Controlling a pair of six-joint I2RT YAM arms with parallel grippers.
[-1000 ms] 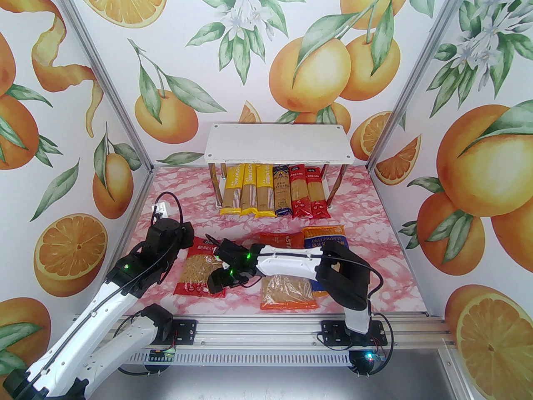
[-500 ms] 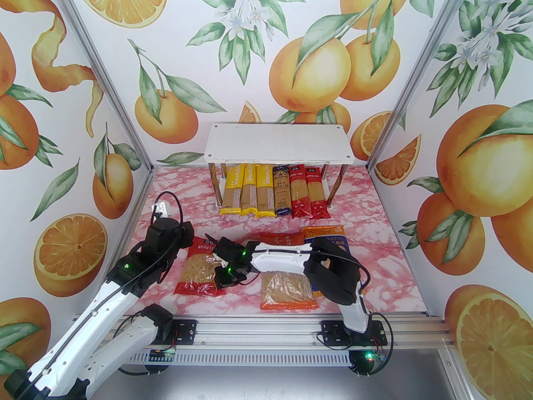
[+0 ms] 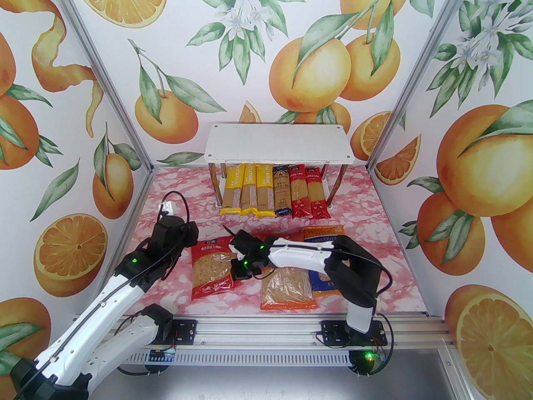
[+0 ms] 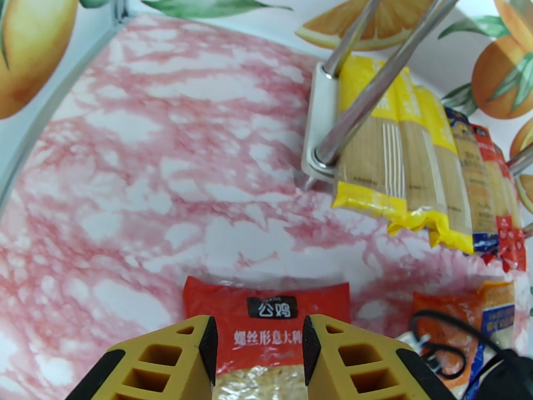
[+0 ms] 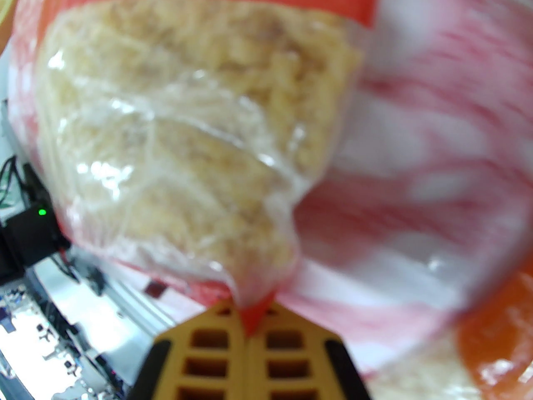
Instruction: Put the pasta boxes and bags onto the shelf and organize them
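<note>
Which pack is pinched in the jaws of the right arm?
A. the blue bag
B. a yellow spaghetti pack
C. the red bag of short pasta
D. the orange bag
C: in the right wrist view, the jaws of the right gripper are closed on a red corner of the red bag of short pasta.

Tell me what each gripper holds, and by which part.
The right gripper pinches the red bag by its front right corner. The left gripper is open, holding nothing.
</note>
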